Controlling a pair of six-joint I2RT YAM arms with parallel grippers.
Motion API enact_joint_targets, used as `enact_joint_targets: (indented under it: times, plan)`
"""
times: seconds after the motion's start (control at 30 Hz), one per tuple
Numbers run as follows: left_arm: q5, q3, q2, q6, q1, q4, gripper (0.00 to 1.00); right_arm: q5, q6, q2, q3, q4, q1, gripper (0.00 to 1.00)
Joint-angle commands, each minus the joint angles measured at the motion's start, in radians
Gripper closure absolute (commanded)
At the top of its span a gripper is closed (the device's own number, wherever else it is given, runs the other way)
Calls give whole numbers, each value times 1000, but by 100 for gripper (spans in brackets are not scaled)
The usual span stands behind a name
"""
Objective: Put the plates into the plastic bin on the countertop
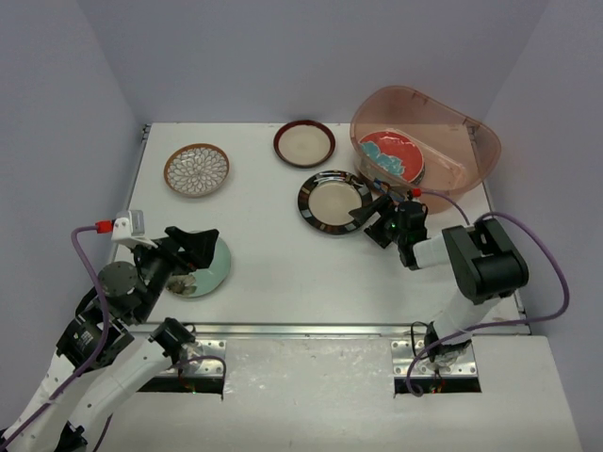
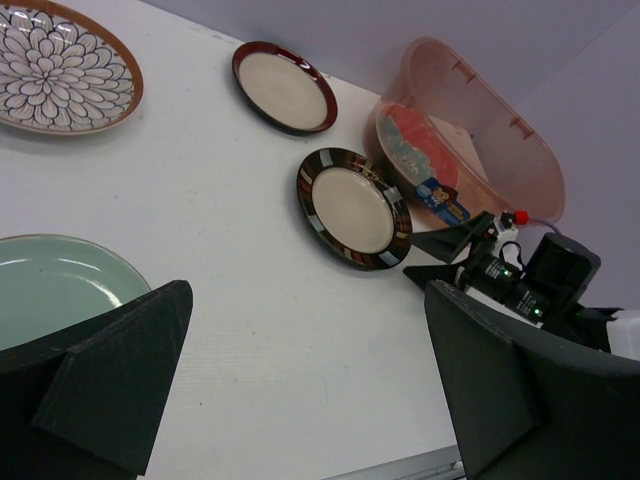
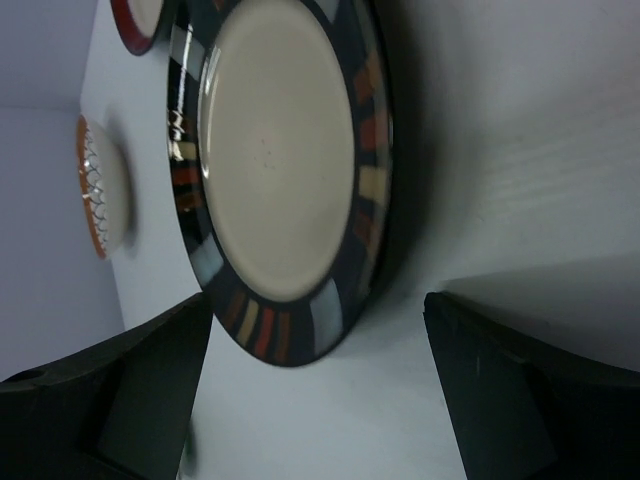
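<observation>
The black-striped cream plate (image 1: 334, 201) was seen lying flat on the countertop (image 1: 283, 282), a little to the 3 o'clock side of its middle. The plastic bin (image 1: 479, 137) was set in the 1 o'clock corner, near that plate but apart from it. The red-blue flower plate (image 1: 391, 155) was leaned inside it, against its 9 o'clock wall. The dark-red rimmed plate (image 1: 304, 143) was found at 11 o'clock from the striped plate, the brown-white floral plate (image 1: 197, 169) at 10 o'clock on the countertop, and the mint green plate (image 1: 215, 268) at 8 o'clock.

The right arm (image 1: 480, 264) was bent at the elbow and stretched low over the surface toward 9 o'clock. The right gripper (image 1: 366, 213) was brought to the striped plate's 4 o'clock edge. Its jaws were spread wide with the near rim just ahead of the gap, and nothing was grasped.

The left arm (image 1: 122, 292) was folded near its base, its wrist turned toward 2 o'clock. The left gripper (image 2: 308, 295) was held over the mint green plate's 9 o'clock side, fully released and empty. No finger (image 2: 110, 390) touched that plate.
</observation>
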Motion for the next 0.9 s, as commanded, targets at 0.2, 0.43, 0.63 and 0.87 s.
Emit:
enact_joint_targets:
  times: [0.2,0.43,0.63,0.87]
  plan:
    - [4,4,-21,2,-11,28,0,135,174,307,115,-83,21,52]
    - [12,4,-16,5,-11,31,0,131,209,282,17,28,65,100]
    - [14,4,-13,5,-12,33,0,55,248,90,-89,208,151,100]
    - [13,4,-14,5,-12,31,0,-57,295,-266,-83,193,156,100]
